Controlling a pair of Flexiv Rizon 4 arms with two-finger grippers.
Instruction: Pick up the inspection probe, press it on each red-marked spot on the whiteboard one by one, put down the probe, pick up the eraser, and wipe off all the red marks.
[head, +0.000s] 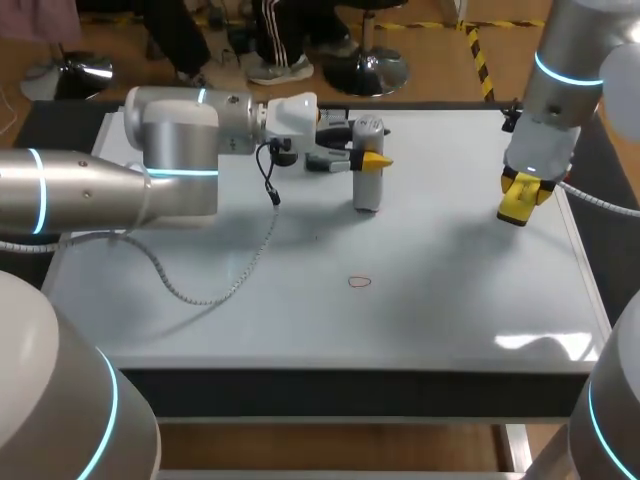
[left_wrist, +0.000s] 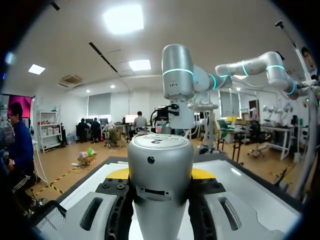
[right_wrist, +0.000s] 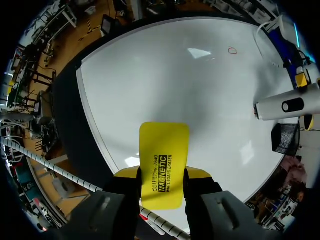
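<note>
On whiteboard (head: 300, 330), one red mark (head: 359, 282) near middle; L fingers (left_wrist: 116, 192) clamp probe (left_wrist: 160, 175), seemingly upright; R fingers (right_wrist: 127, 182) grip eraser (right_wrist: 164, 160).

The whiteboard (head: 300, 330) is bright and unevenly lit, and the light comes from above. To the right of the red mark (head: 359, 282), nearer to the front edge, lies a white patch of glare. Farther back and to the left of the mark, the left arm (head: 110, 190) throws a soft grey shadow. Farther back to the right, a weak shadow lies beside the eraser (head: 520, 198). In the right wrist view one small glare patch sits near the mark, and two more lie closer to the eraser. In the left wrist view the probe (head: 368, 180) has a soft shine on its flat top.
</note>
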